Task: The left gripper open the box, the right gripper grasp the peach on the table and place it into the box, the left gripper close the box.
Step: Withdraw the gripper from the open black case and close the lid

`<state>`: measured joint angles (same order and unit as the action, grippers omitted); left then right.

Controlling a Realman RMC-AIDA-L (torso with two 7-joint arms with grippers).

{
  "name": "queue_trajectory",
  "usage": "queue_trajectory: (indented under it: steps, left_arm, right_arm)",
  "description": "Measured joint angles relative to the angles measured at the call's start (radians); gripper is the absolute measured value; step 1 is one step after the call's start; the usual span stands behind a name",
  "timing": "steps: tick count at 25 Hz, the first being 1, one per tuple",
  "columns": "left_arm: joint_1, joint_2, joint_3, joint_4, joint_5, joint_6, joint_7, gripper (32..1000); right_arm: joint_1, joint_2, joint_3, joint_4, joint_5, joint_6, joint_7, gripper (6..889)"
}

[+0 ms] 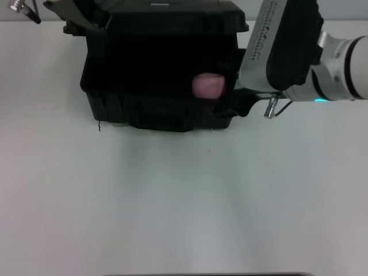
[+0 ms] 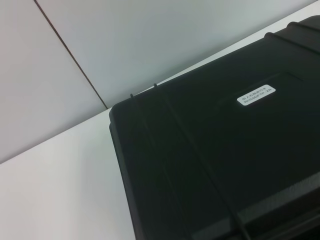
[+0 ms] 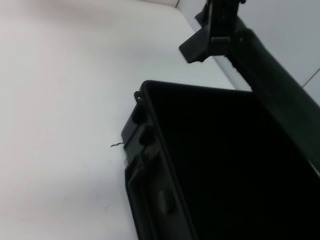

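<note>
The black box [image 1: 155, 112] stands open at the back of the table, with its lid [image 1: 172, 14] raised behind it. My left gripper [image 1: 80, 20] grips the lid's left edge; the right wrist view shows the same gripper [image 3: 210, 35] on that edge. The pink peach [image 1: 207, 85] shows inside the box near its right end. My right gripper [image 1: 238, 103] hangs at the box's right front corner, close beside the peach. The right wrist view looks into the dark inside of the box [image 3: 150, 150], where no peach shows. The left wrist view shows the lid [image 2: 210, 160] and its white label [image 2: 256, 95].
The white table [image 1: 184, 201] stretches bare in front of the box. A small dark speck [image 1: 99, 126] lies by the box's front left corner. A pale wall with a seam [image 2: 70, 55] rises behind the table.
</note>
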<state>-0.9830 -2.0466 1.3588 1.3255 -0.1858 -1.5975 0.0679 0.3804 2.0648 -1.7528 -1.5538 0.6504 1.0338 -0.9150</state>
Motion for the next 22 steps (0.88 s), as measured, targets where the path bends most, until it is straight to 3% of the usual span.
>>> queue_trajectory:
  steps: [3, 8, 15, 19, 22]
  left_arm:
    - [0.000, 0.0003, 0.000, 0.000, 0.000, 0.000, 0.000, 538]
    - [0.000, 0.0003, -0.001, 0.000, 0.001, 0.000, 0.002, 538]
    - [0.001, -0.0005, -0.003, -0.002, 0.001, 0.000, 0.005, 539]
    - [0.001, -0.0018, -0.001, -0.002, 0.001, 0.000, 0.005, 540]
    - [0.001, -0.0025, 0.000, -0.002, 0.001, 0.001, 0.005, 540]
  right_arm:
    - [-0.012, 0.000, 0.032, -0.033, 0.001, 0.051, 0.012, 854]
    - [-0.033, 0.000, 0.131, -0.101, 0.009, 0.180, 0.027, 854]
    - [-0.027, -0.001, 0.324, -0.176, 0.009, 0.387, 0.045, 854]
    - [-0.004, -0.002, 0.434, -0.171, 0.002, 0.451, 0.046, 854]
    - [0.021, -0.003, 0.487, -0.136, 0.002, 0.486, 0.042, 854]
